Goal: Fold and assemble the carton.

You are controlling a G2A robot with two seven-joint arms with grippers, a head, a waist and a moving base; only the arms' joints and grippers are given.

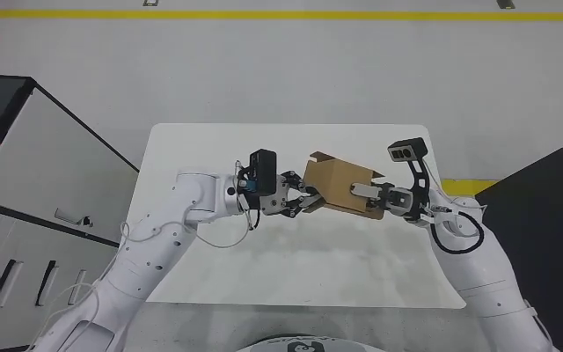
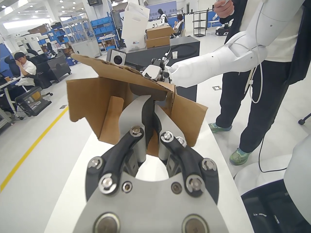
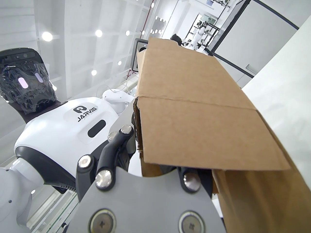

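A brown carton (image 1: 343, 185) hangs above the middle of the white table (image 1: 220, 264), held between my two arms. Its end flaps (image 2: 102, 69) stand open toward the left arm. My left gripper (image 1: 310, 200) is at that open end, fingers shut with nothing seen between them. Their tips (image 2: 145, 103) reach inside, under the upper flap. My right gripper (image 1: 365, 191) is shut on the opposite end of the carton (image 3: 194, 122). One of its fingers (image 3: 122, 124) lies outside the wall and the other is hidden behind a folded flap.
A black-framed cabinet (image 1: 18, 114) stands off the table's left side, and a dark unit (image 1: 528, 189) off its right. The bare tabletop spreads out on all sides below the carton. A yellow floor line (image 1: 281, 14) runs beyond the far edge.
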